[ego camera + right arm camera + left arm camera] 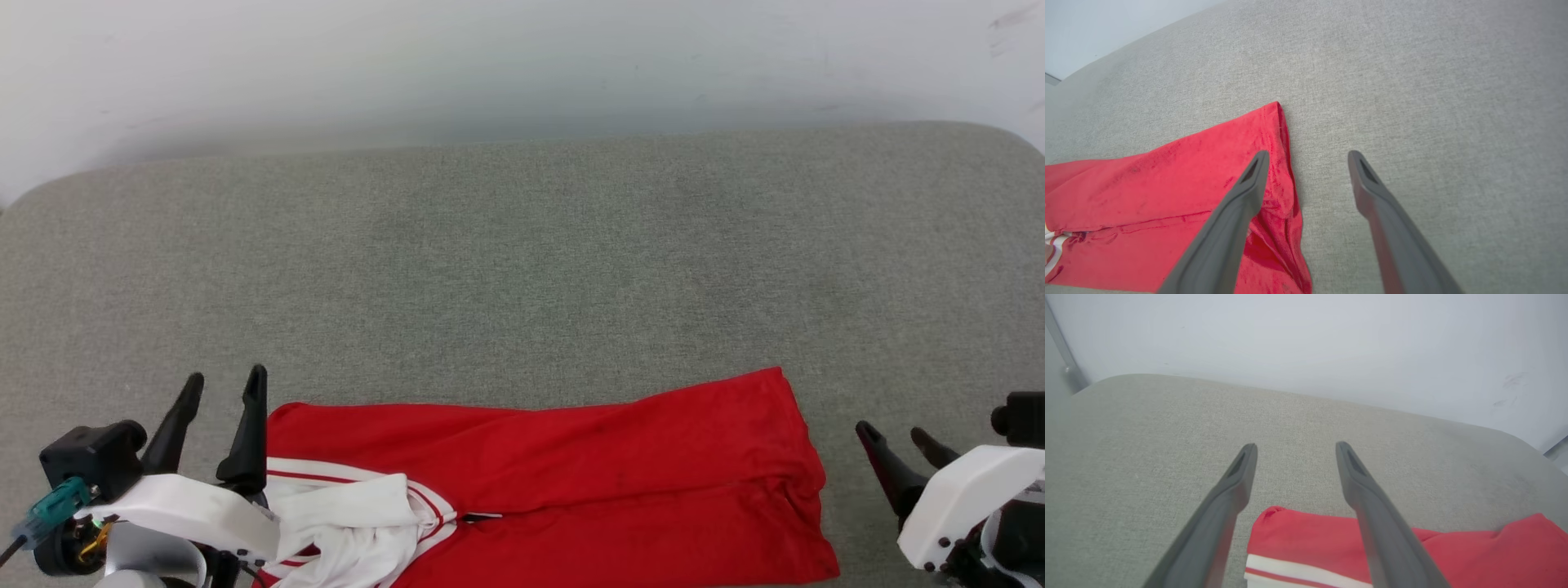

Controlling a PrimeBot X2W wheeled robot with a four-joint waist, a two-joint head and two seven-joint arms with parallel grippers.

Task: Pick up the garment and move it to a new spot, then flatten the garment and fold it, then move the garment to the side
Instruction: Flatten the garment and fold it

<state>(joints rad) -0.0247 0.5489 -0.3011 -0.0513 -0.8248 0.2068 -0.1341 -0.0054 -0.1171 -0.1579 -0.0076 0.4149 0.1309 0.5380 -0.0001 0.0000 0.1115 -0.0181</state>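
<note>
The garment [588, 482] is a red jersey, folded lengthwise into a long band along the near edge of the grey cushion, with white sleeve cloth and striped trim bunched at its left end. My left gripper [224, 388] stands open just past that left end, nothing between its fingers. In the left wrist view the left gripper [1295, 446] hovers above the garment's red corner [1298, 531]. My right gripper [898, 433] is open, a little to the right of the garment's right edge. In the right wrist view the right gripper [1308, 154] sits beside the red hem [1208, 183].
The grey fabric cushion [522, 269] stretches wide behind the garment, with rounded far corners. A pale wall [522, 57] rises right behind its far edge.
</note>
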